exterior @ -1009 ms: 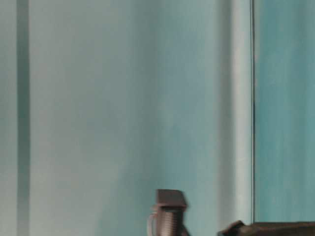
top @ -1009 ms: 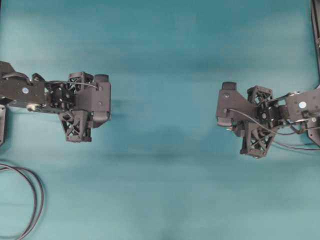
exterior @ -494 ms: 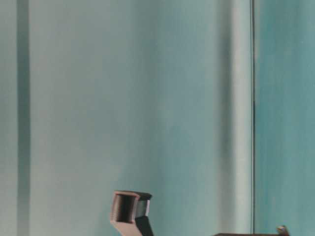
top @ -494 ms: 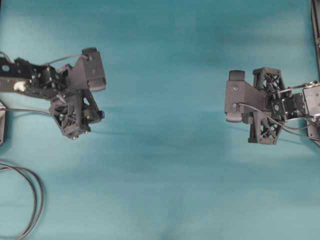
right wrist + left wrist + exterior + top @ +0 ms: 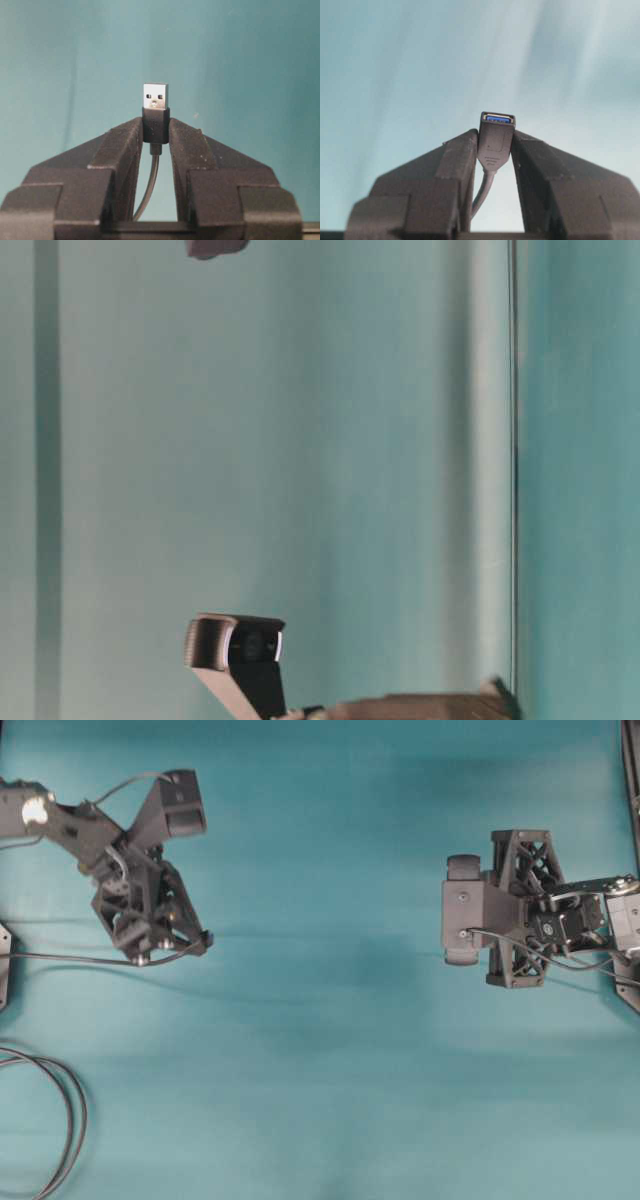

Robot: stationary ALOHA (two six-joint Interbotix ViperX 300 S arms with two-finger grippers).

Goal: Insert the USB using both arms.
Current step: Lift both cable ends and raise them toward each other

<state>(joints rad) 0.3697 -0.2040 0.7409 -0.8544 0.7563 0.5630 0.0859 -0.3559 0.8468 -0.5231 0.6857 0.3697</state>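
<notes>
The USB (image 5: 155, 101), a small plug with a silvery metal tip, stands upright between the fingers of my right gripper (image 5: 156, 126), which is shut on its black body. Its thin cable hangs down between the jaws. My left gripper (image 5: 495, 137) is shut on the cable's dark socket end (image 5: 496, 125), whose blue opening is in view of the wrist camera. From overhead the left gripper (image 5: 200, 940) points down and right at the left of the table, with the thin cable (image 5: 70, 958) trailing left. The right arm (image 5: 560, 920) is far to the right, its fingertips hidden under its wrist camera (image 5: 465, 910).
A looped grey cable (image 5: 68, 1120) lies at the bottom left corner. A black block (image 5: 3, 970) sits at the left edge. A wide stretch of teal table (image 5: 330, 970) separates the two grippers. The table-level view shows a wrist camera (image 5: 236, 642) and dark parts of the arms.
The left arm has swung toward the top of the overhead view and turned its gripper down and right. The right wrist has rolled and shifted slightly up. Both grips held.
</notes>
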